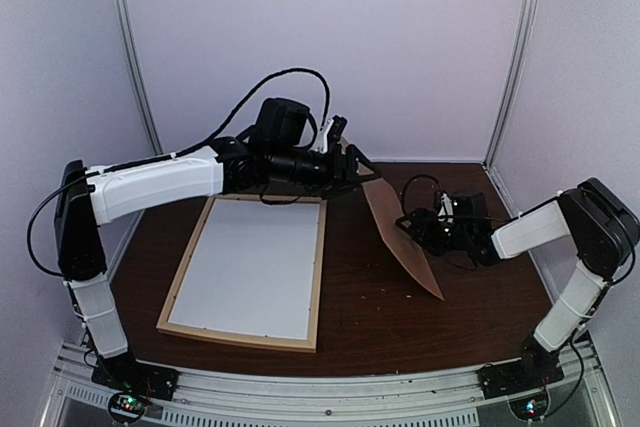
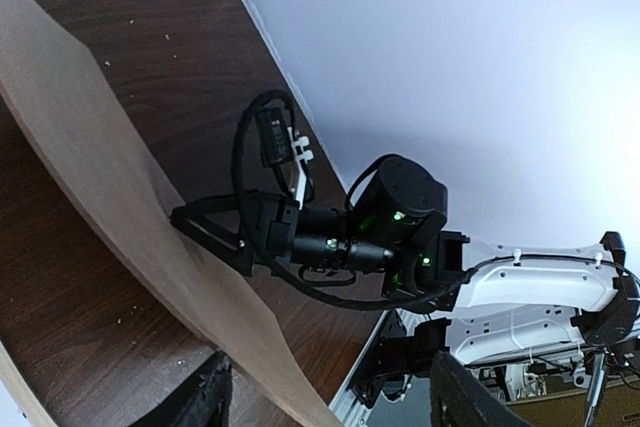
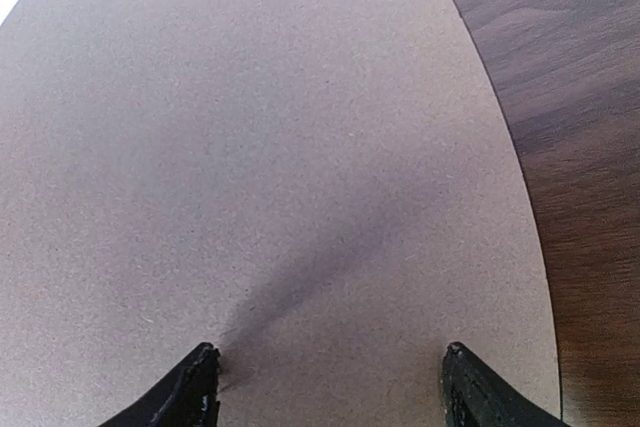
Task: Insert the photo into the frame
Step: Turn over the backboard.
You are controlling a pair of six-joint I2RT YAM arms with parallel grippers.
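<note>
Backing board up, frame waiting: the pale wooden frame (image 1: 235,336) lies flat on the left half of the dark wood counter (image 1: 370,327). The photo (image 1: 250,267) lies inside it, showing only a plain white face. My left arm stretches across the frame's far edge, and my left end effector (image 1: 355,162) hangs just past the frame's far right corner. Its fingers are spread wide around the upper edge of the brown backing board (image 1: 382,202). I cannot tell whether they actually touch it. The board stands tilted on its long edge, to the right of the frame and apart from it. My right end effector (image 1: 408,222) is on the board's far side from the frame, fingers parted and grasping nothing, tips at the board's flat face. Frame and photo sit near and below my left end effector, and the board stands between them and my right one.
</note>
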